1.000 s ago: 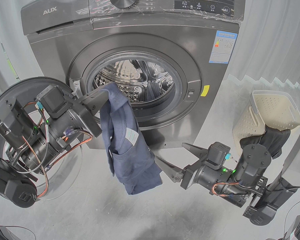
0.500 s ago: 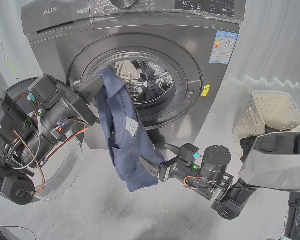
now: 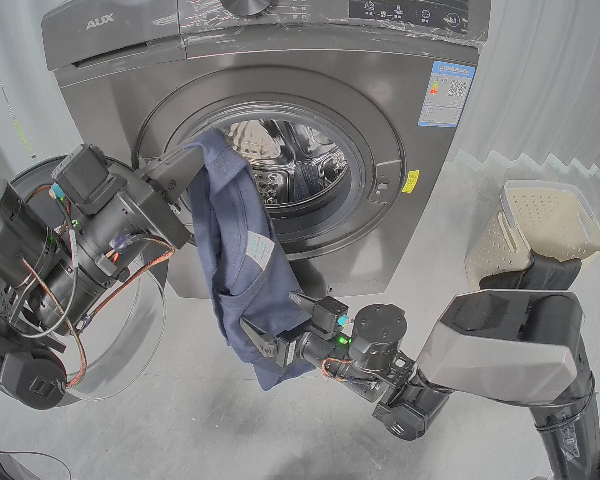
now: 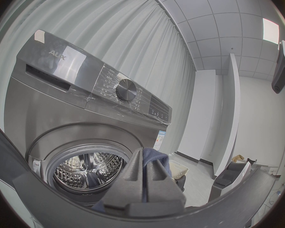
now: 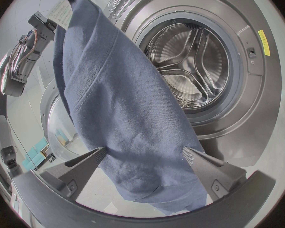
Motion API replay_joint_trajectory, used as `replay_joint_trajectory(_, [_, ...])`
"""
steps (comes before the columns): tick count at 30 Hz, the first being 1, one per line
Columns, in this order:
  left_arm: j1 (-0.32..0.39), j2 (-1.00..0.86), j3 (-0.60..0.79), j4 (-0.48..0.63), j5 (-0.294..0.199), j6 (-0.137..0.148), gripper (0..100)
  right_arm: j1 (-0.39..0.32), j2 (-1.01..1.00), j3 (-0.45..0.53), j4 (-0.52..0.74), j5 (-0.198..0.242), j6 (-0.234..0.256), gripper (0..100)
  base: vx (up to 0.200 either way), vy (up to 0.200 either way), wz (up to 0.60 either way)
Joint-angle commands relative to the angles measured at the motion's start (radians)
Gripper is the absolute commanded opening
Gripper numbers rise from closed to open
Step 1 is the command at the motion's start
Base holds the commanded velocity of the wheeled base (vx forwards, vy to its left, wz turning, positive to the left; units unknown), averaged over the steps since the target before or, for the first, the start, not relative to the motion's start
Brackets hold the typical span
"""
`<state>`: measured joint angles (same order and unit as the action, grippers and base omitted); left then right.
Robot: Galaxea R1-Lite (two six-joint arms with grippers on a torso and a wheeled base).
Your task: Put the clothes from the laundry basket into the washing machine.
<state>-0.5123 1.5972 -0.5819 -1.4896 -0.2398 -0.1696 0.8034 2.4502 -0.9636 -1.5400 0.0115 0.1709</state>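
The left gripper (image 3: 195, 157), fingers clamped on a navy shirt (image 3: 247, 268), holds it at the 9 o'clock edge of the mouth of the washing machine (image 3: 353, 88). The shirt hangs with its long axis 12 to 6 o'clock, hem toward the floor (image 3: 180, 421). The right gripper (image 3: 268, 315) has fingers spread wide around the lower cloth. Ungathered, that tail may well drape outside the drum (image 3: 280, 161).

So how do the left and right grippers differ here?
The left gripper is shut on the top of the navy shirt; the right gripper is open around its lower part. The left gripper is high, by the drum; the right gripper is low, near the hem. Both are at the same shirt.
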Motion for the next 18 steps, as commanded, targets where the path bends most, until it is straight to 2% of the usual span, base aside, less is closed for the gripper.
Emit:
replay_joint_trajectory(1, [-0.002, -0.008, 0.002, 0.000, -0.004, -0.001, 0, -0.004, 0.095, -0.121, 0.000, 0.001, -0.001, 100, 0.000, 0.000, 0.00])
replay_joint_trajectory(4, [-0.002, -0.017, 0.004, -0.001, -0.016, -0.001, 0, -0.009, 0.119, -0.168, 0.001, -0.002, 0.001, 100, 0.000, 0.000, 0.00])
replay_joint_trajectory(6, [-0.014, -0.039, 0.005, 0.000, -0.036, -0.018, 0, -0.016, 0.148, -0.231, 0.003, -0.007, 0.004, 100, 0.000, 0.000, 0.00])
replay_joint_trajectory(10, [-0.021, -0.053, 0.004, 0.000, -0.036, -0.034, 0, -0.032, 0.168, -0.265, 0.004, -0.010, 0.007, 100, 0.000, 0.000, 0.00])
replay_joint_trajectory(15, [-0.021, -0.053, 0.004, 0.000, -0.038, -0.038, 0, -0.041, 0.176, -0.284, 0.006, -0.013, 0.007, 100, 0.000, 0.000, 0.00])
replay_joint_trajectory(17, [-0.021, -0.054, 0.002, 0.000, -0.038, -0.045, 0, -0.046, 0.176, -0.302, 0.006, -0.015, 0.007, 100, 0.000, 0.000, 0.00])
replay_joint_trajectory(18, [-0.021, -0.057, 0.001, 0.000, -0.038, -0.059, 0, -0.047, 0.176, -0.320, 0.008, -0.016, 0.007, 100, 0.000, 0.000, 0.00])
